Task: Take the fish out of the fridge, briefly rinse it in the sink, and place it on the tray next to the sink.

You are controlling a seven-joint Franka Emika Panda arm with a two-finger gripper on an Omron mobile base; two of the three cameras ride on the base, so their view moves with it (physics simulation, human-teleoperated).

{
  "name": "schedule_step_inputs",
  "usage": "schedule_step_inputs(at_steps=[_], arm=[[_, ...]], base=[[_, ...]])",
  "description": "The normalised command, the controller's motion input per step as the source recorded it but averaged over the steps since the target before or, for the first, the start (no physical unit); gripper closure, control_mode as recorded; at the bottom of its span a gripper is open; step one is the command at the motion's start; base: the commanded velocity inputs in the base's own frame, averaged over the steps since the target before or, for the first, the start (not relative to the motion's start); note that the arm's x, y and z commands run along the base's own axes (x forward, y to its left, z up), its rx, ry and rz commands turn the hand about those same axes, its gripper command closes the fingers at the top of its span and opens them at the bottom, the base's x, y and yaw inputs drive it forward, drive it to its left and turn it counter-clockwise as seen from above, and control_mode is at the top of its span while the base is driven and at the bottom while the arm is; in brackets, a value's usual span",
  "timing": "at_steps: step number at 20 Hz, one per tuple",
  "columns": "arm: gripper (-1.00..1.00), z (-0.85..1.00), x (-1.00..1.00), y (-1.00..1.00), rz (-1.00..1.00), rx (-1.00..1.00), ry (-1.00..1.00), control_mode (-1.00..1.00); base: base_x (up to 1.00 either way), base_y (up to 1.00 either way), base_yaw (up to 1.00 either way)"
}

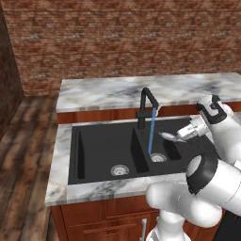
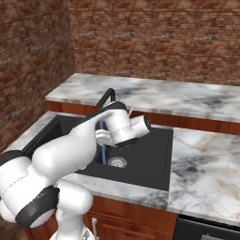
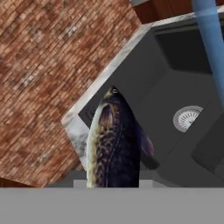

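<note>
Left base view: your gripper (image 1: 175, 136) holds the fish (image 1: 167, 136) over the sink's (image 1: 94, 150) right basin, just beside the water stream (image 1: 151, 129).

Right base view: the faucet (image 2: 107, 97) stands behind the arm.

Hand view: jaws clamped on the fish (image 3: 114, 144) mid-body. Expect it light and slippery; keep that grip.

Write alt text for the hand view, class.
A dark, speckled fish is held in the shut gripper above a black sink. A blue stream of water falls beside it, toward a round steel drain.
</note>
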Motion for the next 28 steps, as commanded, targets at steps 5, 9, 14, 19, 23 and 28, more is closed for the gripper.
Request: schedule_step_inputs(at_steps=[5, 9, 14, 19, 23, 28], arm=[[1.00, 0.13, -1.00, 0.00, -0.65, -0.12, -0.07, -1.00], [1.00, 0.08, -1.00, 0.00, -0.67, -0.13, 0.00, -1.00], [1.00, 0.22, -0.93, -0.02, -0.64, -0.11, 0.02, -1.00], [1.00, 0.44, -0.43, -0.17, -0.49, -0.02, 0.13, 1.00], [1.00, 0.00, 0.00, 0.00, 0.00, 0.00, 0.00, 1.00], [1.00, 0.00, 0.00, 0.00, 0.00, 0.00, 0.00, 1.00]], base=[[0.00, 0.00, 0.00], [0.00, 0.00, 0.00], [0.00, 0.00, 0.00], [-0.09, -0.13, -0.12], [-0.31, -0.90, -0.54], [-0.04, -1.00, -0.51]])
